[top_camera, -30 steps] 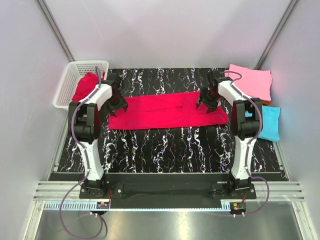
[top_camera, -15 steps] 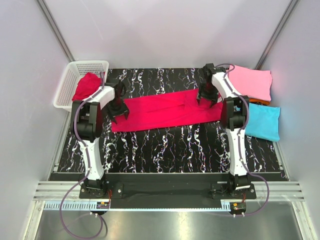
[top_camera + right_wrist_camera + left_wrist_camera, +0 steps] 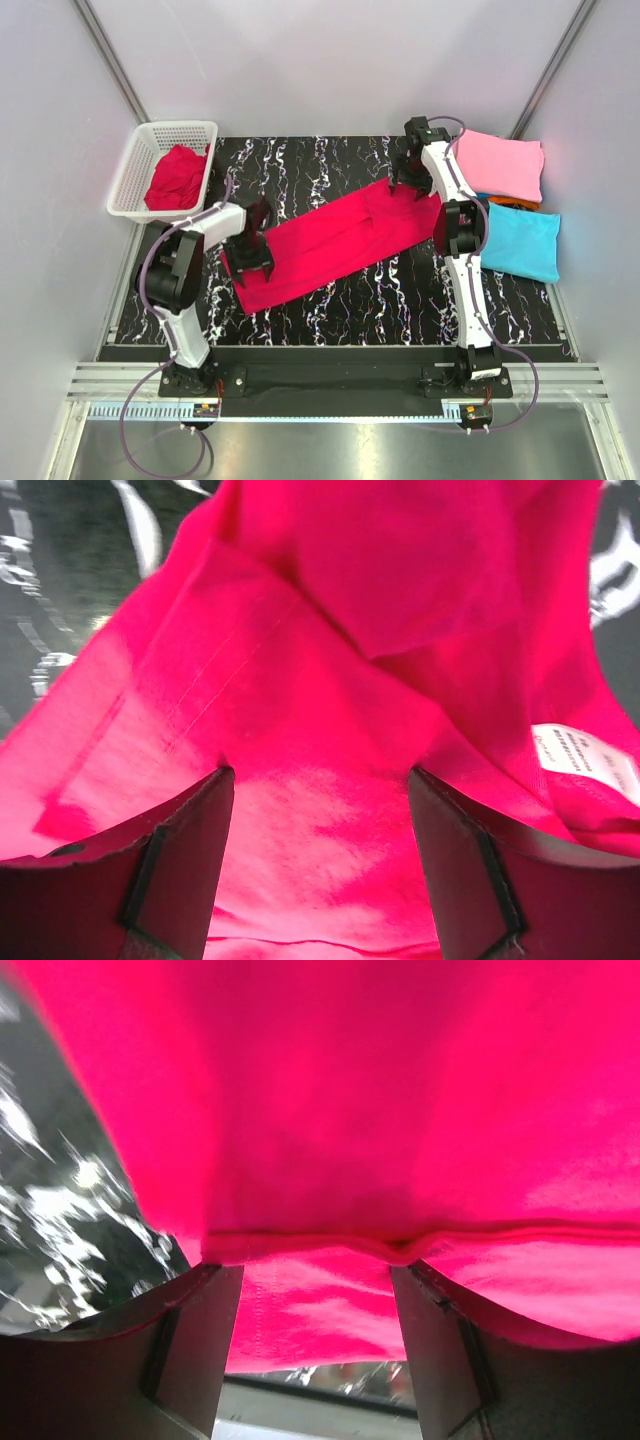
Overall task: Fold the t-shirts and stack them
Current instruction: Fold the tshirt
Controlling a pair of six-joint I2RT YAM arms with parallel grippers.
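A crimson t-shirt (image 3: 335,238), folded into a long band, lies slantwise on the black marbled table, from near left to far right. My left gripper (image 3: 255,248) stands on its near-left end. In the left wrist view the left gripper (image 3: 315,1265) is open, its fingertips resting on the cloth at a hem (image 3: 320,1245). My right gripper (image 3: 405,178) is at the band's far-right end. In the right wrist view the right gripper (image 3: 320,770) is open too, with red cloth (image 3: 330,670) spread flat under and between its fingers and a white label (image 3: 585,755) at the right.
A white mesh basket (image 3: 130,175) at the far left holds another crimson t-shirt (image 3: 178,175). At the far right lie a folded pink t-shirt (image 3: 500,163), a turquoise one (image 3: 522,243) and a sliver of orange (image 3: 515,203) between them. Grey walls close in the table.
The crimson band has swung from lying straight across to slantwise. My left gripper came nearer and rightward with its end, while the right gripper went farther back with the other end.
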